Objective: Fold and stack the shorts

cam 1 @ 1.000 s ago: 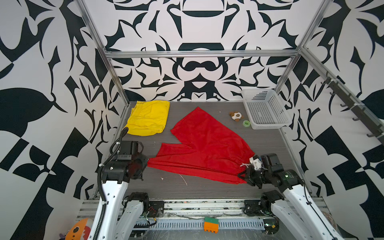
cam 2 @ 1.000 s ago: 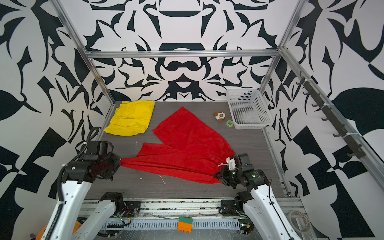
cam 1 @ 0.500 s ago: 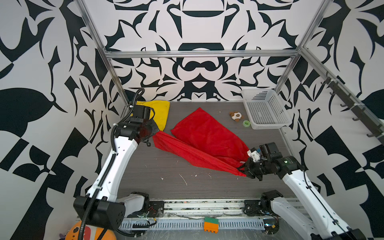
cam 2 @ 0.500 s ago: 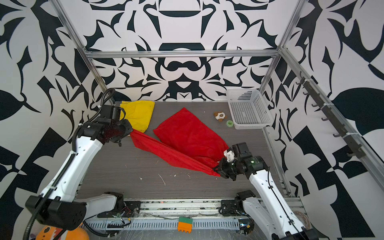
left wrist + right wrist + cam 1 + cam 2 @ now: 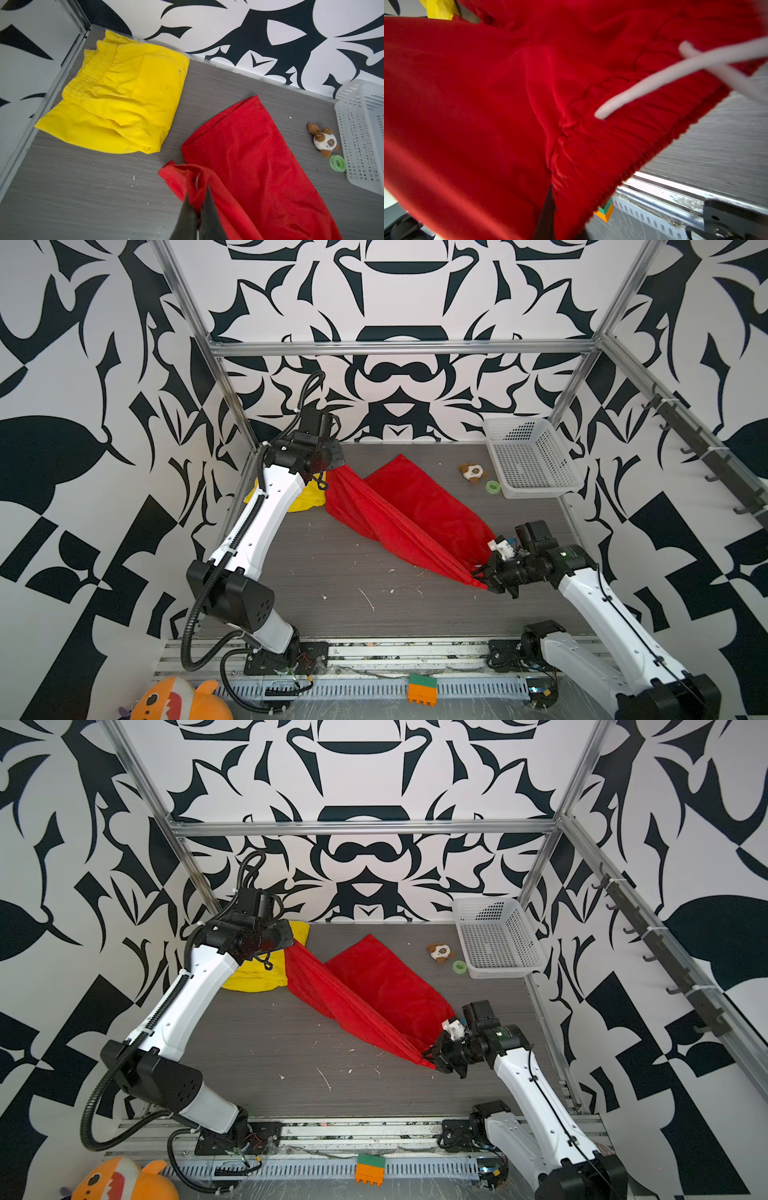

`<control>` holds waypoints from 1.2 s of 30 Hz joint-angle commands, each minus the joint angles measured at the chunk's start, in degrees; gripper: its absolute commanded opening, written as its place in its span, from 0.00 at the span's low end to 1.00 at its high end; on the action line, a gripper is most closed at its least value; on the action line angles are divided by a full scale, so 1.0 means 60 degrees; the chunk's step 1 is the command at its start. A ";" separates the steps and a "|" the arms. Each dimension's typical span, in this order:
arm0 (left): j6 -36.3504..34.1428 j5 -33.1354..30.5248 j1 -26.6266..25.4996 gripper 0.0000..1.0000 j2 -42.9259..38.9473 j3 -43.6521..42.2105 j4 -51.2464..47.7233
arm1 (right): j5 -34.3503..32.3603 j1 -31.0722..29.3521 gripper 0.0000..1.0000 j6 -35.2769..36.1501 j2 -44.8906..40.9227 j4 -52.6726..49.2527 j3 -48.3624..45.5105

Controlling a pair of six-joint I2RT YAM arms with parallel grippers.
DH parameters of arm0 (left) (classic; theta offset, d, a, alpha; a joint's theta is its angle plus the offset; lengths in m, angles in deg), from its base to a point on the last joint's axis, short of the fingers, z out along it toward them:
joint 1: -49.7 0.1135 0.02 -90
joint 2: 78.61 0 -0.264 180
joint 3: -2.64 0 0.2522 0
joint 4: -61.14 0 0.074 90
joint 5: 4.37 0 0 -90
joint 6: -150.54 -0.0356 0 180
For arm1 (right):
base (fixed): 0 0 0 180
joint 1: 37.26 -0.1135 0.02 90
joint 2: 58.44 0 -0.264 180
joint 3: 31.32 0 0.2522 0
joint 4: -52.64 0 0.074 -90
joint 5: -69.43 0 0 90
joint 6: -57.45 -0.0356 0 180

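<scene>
Diagonally, creased red shorts [image 5: 415, 510] stretch between left gripper [image 5: 198, 197] and right gripper [image 5: 484, 578], both clamped on them

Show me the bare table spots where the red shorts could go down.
Widest bare patch: the near half of the table, from the red shorts to the front edge. A smaller strip runs along the back wall between the yellow shorts and the plush toy. Crowded: the far right corner, with toy, green tape roll and basket.

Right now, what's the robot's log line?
left claw: shut on red shorts | right claw: shut on red shorts | red shorts: stretched between claws | yellow shorts: far left
</scene>
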 commanded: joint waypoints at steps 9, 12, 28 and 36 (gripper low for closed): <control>-0.1162 -0.0453 -0.0087 0.00 -0.0280 0.0251 0.2160 | 0.0333 0.0780 0.00 0.0243 0.0033 -0.0672 0.0168; -0.1396 -0.0507 -0.0085 0.00 -0.0210 0.0240 0.2359 | 0.0334 0.0816 0.00 0.0287 0.0131 -0.0675 0.0226; -0.1803 0.0296 -0.0078 0.00 0.1319 0.0919 0.3288 | 0.0180 0.1033 0.00 0.0453 0.0485 -0.0730 0.0258; -0.1881 0.0620 -0.0103 0.00 0.1659 0.1303 0.3792 | 0.0292 0.1294 0.00 0.0660 0.0661 -0.0730 0.0139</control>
